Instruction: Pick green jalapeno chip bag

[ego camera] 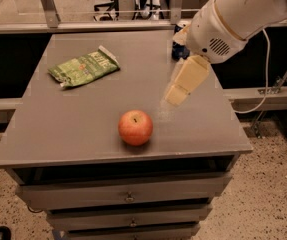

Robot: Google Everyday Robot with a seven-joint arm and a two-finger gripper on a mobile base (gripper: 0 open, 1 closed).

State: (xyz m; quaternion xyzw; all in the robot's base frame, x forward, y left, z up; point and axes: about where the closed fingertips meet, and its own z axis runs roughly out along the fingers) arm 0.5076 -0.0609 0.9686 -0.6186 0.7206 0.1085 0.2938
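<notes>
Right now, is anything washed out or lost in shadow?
Camera view: the gripper, above the table right of the apple, is brightly lit and pale; the green jalapeno chip bag is evenly lit; the apple throws a soft shadow; the recess under the table is dark.

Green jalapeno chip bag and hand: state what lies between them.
Camera view: only bare tabletop lies between the chip bag and the hand hovering mid-table.
</notes>
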